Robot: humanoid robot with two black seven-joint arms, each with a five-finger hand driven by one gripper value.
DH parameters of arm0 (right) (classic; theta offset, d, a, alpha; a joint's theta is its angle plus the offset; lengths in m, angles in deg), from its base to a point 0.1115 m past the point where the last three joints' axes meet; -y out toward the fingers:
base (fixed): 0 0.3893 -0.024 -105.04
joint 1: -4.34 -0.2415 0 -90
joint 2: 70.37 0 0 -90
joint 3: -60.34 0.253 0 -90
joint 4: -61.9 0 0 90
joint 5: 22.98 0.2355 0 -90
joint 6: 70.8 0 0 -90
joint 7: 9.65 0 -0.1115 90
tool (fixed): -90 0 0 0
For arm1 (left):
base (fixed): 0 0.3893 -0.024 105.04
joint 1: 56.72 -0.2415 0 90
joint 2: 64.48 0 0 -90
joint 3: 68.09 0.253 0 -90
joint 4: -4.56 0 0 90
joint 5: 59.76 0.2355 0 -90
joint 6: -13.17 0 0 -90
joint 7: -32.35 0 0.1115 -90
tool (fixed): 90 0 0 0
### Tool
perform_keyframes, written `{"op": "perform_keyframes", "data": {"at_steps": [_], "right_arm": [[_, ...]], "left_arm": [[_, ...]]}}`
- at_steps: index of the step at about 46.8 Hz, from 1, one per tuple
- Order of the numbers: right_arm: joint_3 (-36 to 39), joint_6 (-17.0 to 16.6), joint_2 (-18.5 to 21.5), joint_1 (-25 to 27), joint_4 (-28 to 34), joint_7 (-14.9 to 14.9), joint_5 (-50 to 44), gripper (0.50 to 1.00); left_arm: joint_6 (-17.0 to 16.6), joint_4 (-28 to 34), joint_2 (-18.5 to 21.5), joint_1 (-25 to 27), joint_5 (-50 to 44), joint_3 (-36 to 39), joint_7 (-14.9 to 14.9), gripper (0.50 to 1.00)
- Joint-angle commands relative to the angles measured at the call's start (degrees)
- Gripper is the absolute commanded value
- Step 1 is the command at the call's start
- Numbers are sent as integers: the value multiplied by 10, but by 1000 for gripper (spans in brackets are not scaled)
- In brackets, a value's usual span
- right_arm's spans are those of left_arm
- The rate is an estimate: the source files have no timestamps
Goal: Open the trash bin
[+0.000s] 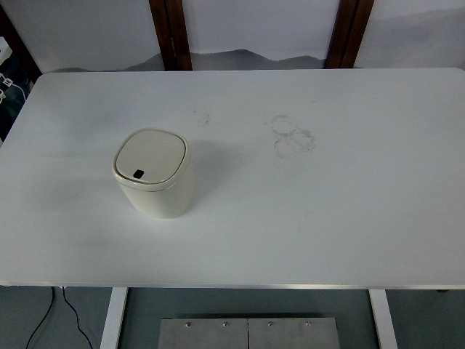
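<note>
White and wide, the tabletop (327, 218) fills nearly the whole view, its near edge a thin pale line with the floor showing below it. Under that edge, nearest of all, sits a grey metal plate (248, 333) with a row of small screws, flanked by two white table legs (113, 317); a thin black cable (43, 316) trails down past the leg on the bin's side.

On the tabletop stands the trash bin (154, 174), a small cream tub with rounded corners, upright, well in from the near edge and toward the left half of the surface. Its lid (150, 157) is shut and lies flat in its rim, so nothing of the inside can be seen and I cannot tell what it holds, if anything. A small dark rectangle (138, 174) marks the lid on the side nearest the near edge. Nothing touches the bin.

Beyond the bin and off to its right, a cluster of faint grey ring marks (293, 136) stains the surface; a smaller, fainter smudge (201, 116) lies behind the bin and to its right, nearer the far edge.

No robot fingers are visible, and I cannot say whether they are apart or together.

Past the far edge, two dark brown wooden posts (170, 34) stand against a pale wall, and some white objects I cannot make out sit at the far left corner.
</note>
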Motion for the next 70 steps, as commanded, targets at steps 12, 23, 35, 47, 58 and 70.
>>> {"op": "perform_keyframes", "data": {"at_steps": [12,23,35,47,58,70], "right_arm": [[-1,0,0,0,-1,0,0,995],[-2,0,0,0,-1,0,0,995],[-2,0,0,0,-1,0,0,995],[-3,0,0,0,-1,0,0,995],[-3,0,0,0,-1,0,0,995],[-3,0,0,0,-1,0,0,995]], "left_arm": [[0,0,3,-4,1,1,-2,1000],[-4,0,3,-4,2,3,-3,1000],[-86,62,6,0,44,6,-4,1000],[-170,193,68,17,45,7,-7,1000],[-171,278,119,108,71,81,-12,1000],[-153,332,135,268,169,247,-56,1000]]}}
